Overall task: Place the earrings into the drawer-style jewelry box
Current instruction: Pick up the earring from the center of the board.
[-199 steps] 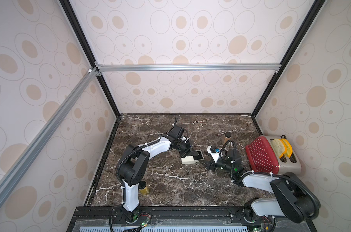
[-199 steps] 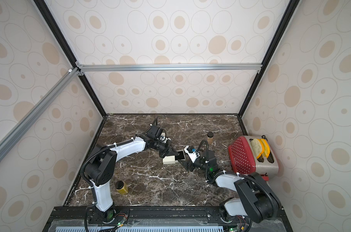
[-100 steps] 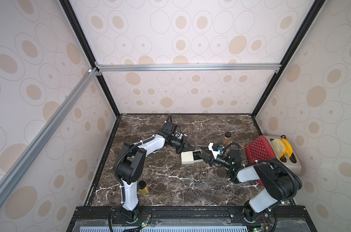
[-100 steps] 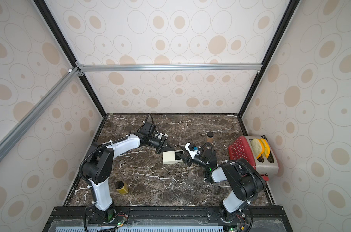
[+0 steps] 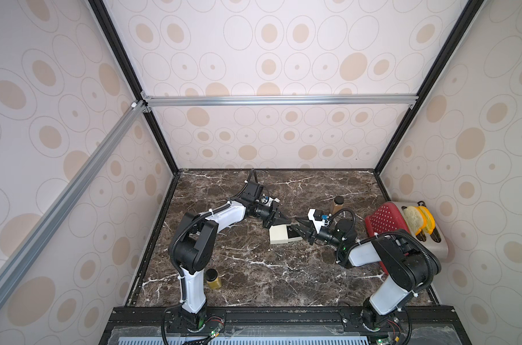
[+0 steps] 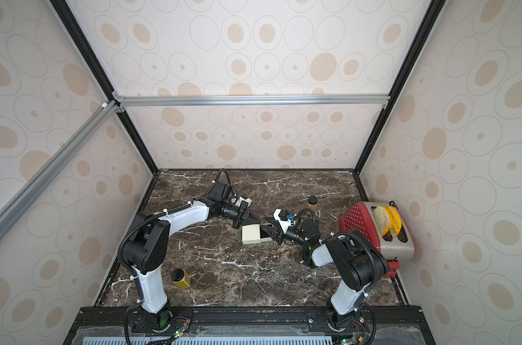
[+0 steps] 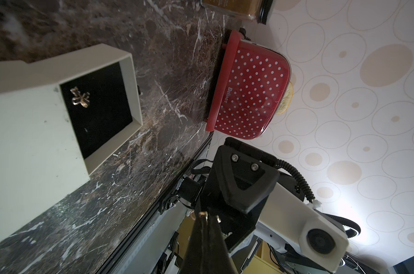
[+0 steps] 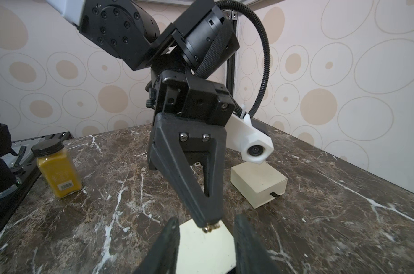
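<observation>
The cream drawer-style jewelry box (image 5: 279, 234) (image 6: 251, 234) lies mid-table with its black-lined drawer (image 7: 130, 83) pulled out toward the right arm. One gold earring (image 7: 80, 100) lies on the lining. My left gripper (image 5: 289, 221) (image 7: 209, 216) hangs just above the box's far edge, shut on a second small gold earring (image 8: 210, 229). My right gripper (image 5: 295, 228) (image 8: 207, 220) hovers over the drawer end, open and holding nothing. The box top (image 8: 201, 249) shows between its fingers, and the left gripper's tip is just beyond them.
A red polka-dot toaster (image 5: 385, 221) holding bread stands at the right wall. A brown jar (image 5: 337, 204) stands behind the right gripper, and a yellow spice jar (image 5: 213, 279) sits by the left arm's base. Another cream box (image 8: 258, 182) with a black tab sits under the left wrist.
My right gripper has moved left, in over the drawer end, and its jaws have narrowed. The left wrist has shifted toward the back wall while its gripper stays shut. The box has not moved.
</observation>
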You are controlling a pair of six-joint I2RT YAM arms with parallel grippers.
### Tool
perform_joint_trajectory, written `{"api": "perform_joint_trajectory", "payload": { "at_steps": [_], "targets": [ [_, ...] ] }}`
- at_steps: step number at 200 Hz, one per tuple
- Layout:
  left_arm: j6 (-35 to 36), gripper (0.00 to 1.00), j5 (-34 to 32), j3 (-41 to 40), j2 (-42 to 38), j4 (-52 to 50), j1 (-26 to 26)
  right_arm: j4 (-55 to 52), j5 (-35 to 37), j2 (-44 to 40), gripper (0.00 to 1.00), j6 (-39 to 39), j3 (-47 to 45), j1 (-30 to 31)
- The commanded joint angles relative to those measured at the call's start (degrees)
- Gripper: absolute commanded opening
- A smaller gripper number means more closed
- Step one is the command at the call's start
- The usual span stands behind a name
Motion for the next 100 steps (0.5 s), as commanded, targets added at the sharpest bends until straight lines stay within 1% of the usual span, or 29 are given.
{"api": "perform_joint_trajectory", "payload": {
  "at_steps": [1, 16, 63, 81, 100],
  "targets": [
    [-0.97, 0.0, 1.26, -0.22, -2.8, 2.1, 0.19, 2.48, -1.8, 1.18, 0.39, 1.05, 1.36, -0.07],
    [-1.33, 0.0, 1.26, -0.4, -2.85, 2.78, 0.14, 2.53, -2.04, 1.53, 0.37, 1.12, 1.69, -0.11],
    [-3.43, 0.0, 1.26, -0.74, -3.23, 5.71, 0.18, 2.56, -2.15, 1.89, 0.34, 1.16, 1.72, -0.09],
    [-3.49, 0.0, 1.35, -0.76, -3.4, 5.85, 0.2, 2.52, -2.3, 1.97, 0.29, 1.49, 1.93, -0.06],
    [-3.55, 0.0, 1.26, -0.94, -3.49, 5.85, 0.2, 2.49, -2.47, 2.15, 0.27, 1.92, 2.32, -0.06]
  ]
}}
